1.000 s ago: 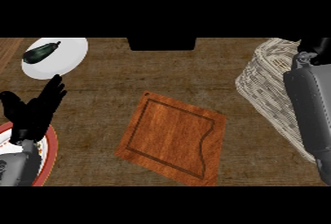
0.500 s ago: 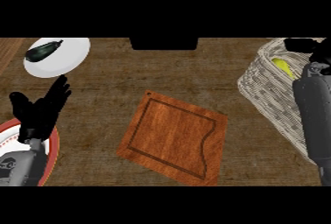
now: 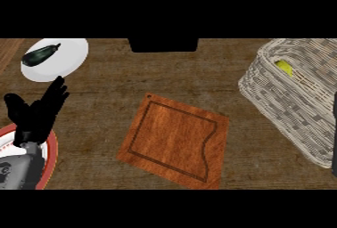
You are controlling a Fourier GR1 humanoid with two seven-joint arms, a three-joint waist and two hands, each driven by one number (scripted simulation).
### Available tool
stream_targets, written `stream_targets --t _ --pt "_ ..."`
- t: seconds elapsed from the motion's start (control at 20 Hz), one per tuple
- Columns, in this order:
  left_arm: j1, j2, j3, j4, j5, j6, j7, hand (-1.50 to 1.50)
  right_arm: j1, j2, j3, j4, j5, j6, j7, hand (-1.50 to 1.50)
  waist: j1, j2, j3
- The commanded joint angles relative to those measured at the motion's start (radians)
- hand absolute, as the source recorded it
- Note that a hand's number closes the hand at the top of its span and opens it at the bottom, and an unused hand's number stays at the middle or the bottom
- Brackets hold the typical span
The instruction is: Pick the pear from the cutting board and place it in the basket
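Note:
The yellow-green pear [image 3: 285,67] lies inside the woven wicker basket [image 3: 283,102] at the right, only partly showing past the rim. The brown wooden cutting board [image 3: 174,139] sits in the middle of the counter with nothing on it. My left hand [image 3: 36,113] rests at the left edge, open with its fingers pointing up, over a red-rimmed plate. Of my right arm only a thin dark sliver [image 3: 334,133] shows at the right edge; the right hand itself is out of view.
A white plate [image 3: 69,55] at the back left carries a dark green vegetable [image 3: 39,54]. A red-rimmed plate [image 3: 51,151] lies under my left forearm at the lower left. A black block [image 3: 162,44] stands at the counter's far edge.
My right arm, which was over the basket, has drawn back out of view to the right. The pear now shows lying in the basket. The left hand has barely moved.

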Motion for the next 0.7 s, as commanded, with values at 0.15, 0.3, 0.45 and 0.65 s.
stream_targets --t 0.15,0.3,0.45,0.65 --pt "0.045 0.024 0.035 -0.028 0.026 -0.026 0.001 0.00 0.251 0.030 -0.101 -0.427 -0.139 0.065 0.060 -1.50 -0.011 -0.003 -0.001" --pt "0.059 0.017 0.024 -0.054 0.005 -0.001 0.017 0.00 0.423 0.044 -0.126 -0.639 -0.279 0.138 0.042 -1.50 -0.035 -0.010 0.000" --pt "0.086 0.009 0.027 -0.049 0.014 -0.020 -0.015 0.00 0.589 0.056 -0.145 -0.767 -0.397 0.212 0.028 -1.50 -0.024 -0.004 0.000" --pt "0.087 -0.018 0.008 -0.069 0.000 -0.002 -0.017 0.00 0.801 0.091 -0.187 -0.980 -0.549 0.276 0.010 -1.50 -0.024 -0.005 0.000"
